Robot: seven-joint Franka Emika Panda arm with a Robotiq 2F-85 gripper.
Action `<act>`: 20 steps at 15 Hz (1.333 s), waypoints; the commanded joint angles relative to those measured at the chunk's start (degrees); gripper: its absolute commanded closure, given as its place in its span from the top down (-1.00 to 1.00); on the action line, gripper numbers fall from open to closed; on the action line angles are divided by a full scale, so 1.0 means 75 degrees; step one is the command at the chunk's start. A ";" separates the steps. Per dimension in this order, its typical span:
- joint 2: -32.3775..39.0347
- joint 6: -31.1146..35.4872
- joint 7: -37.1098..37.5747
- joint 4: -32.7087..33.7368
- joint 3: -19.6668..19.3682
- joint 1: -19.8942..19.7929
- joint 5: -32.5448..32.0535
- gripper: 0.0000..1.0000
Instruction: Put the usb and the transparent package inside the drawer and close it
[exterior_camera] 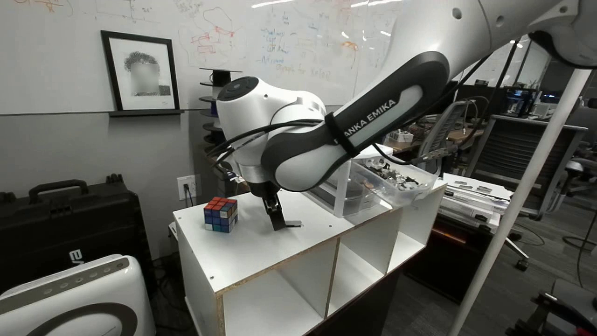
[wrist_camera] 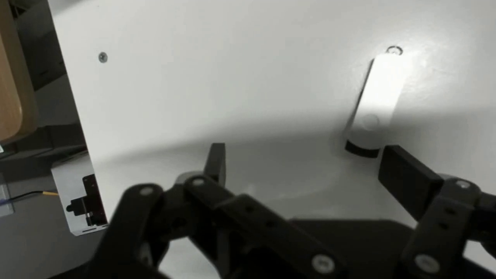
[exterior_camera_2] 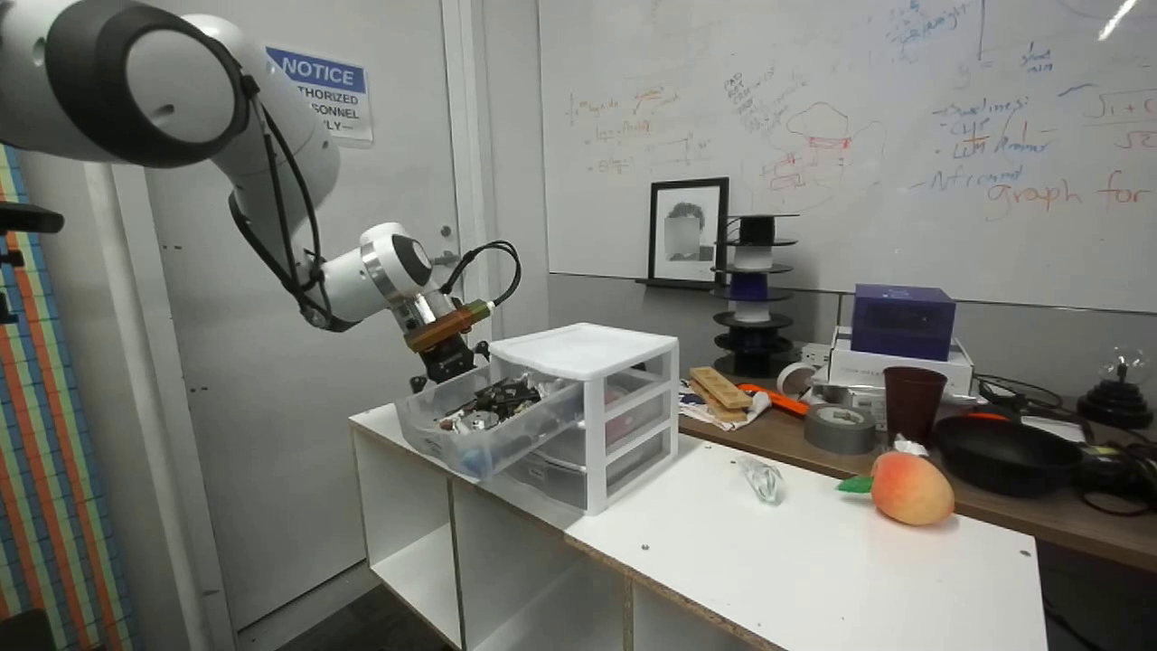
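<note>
Behind the white tabletop (exterior_camera: pixel 247 266) stands a whiteboard (exterior_camera: pixel 317 23), much written on. On this tabletop the usb (wrist_camera: pixel 376 102) lies flat, pale with a dark end, and this end looks close to one finger (wrist_camera: pixel 407 180) of the hand (wrist_camera: pixel 302 161); whether they touch, I cannot tell. The hand has its fingers spread wide, well above the tabletop, and nothing is held between them. So the step in hand seems to be the grasping of the usb, not yet done. The next move should shift the hand sideways and down until the usb is between both fingers, then close softly, because the piece is thin. The transparent package (exterior_camera_2: pixel 761 481), which rests across the drawer unit (exterior_camera_2: pixel 592 351) from the hand, should wait for its turn. The drawer (exterior_camera_2: pixel 533 427), the top one, is pulled out already and contains many small parts (exterior_camera_2: pixel 493 407). As for writing, the arm (exterior_camera: pixel 373 116) shows "ANKA EMIKA", its beginning lost at a black band (exterior_camera: pixel 342 135). In an exterior view a sign (exterior_camera_2: pixel 336 90) says "NOTICE", the words under it partly hidden by the arm, and the whiteboard carries "graph for" in red
</note>
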 commanded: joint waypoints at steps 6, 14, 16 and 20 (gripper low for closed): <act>0.0441 -0.0614 -0.1779 0.1073 0.0097 -0.0007 0.1629 1.00; 0.0231 -0.1477 -0.1065 0.0837 -0.0269 0.0107 0.2239 1.00; 0.0322 -0.1542 -0.0966 0.0906 -0.0315 0.0040 0.2296 1.00; 0.0549 -0.1925 -0.1054 0.1101 -0.0255 -0.0078 0.2660 0.50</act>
